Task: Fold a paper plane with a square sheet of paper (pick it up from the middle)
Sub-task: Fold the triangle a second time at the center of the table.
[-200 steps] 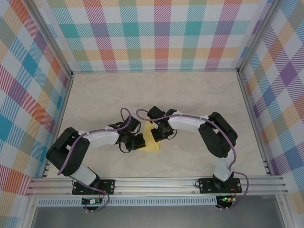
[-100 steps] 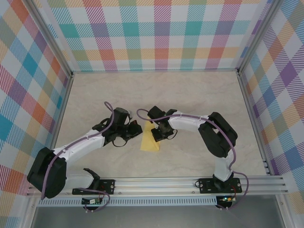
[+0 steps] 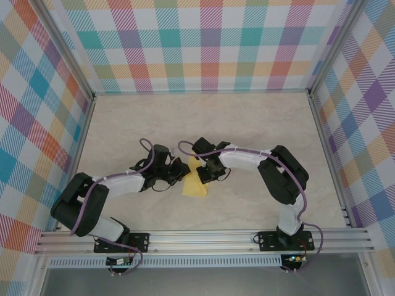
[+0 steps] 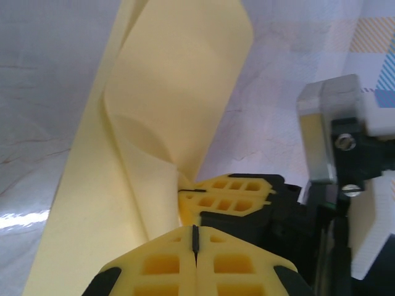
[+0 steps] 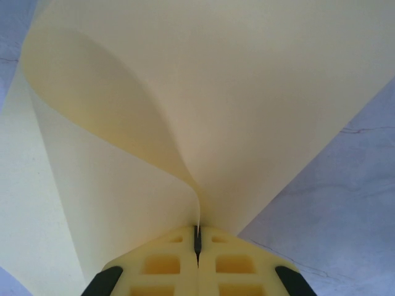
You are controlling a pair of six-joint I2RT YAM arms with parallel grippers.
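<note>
Since half a second back, tucks left elbow in toward base and parks left claw (image 3: 179, 171) at left edge of sheet (image 3: 196, 185); leaves right claw (image 3: 205, 175) and sheet where they were. Shows left claw (image 4: 194, 229) pressed together, with no paper visibly caught in its seam. Has right claw pinching sheet: in right wrist view, draws paper down from both sides into slit between pads (image 5: 166, 265). Finds sheet (image 4: 154, 92) mid-tabletop (image 3: 259, 129), between both claws, one part flat, the other lifted and bowed over in a soft curl, uncreased.

Looks like first lengthwise fold, with one half being carried over the other. Calls next for lowering raised half until edges meet, then running closed left claw along bend to set crease while pinning layers with right. Risks a skewed centre line if corners drift before pressing.
</note>
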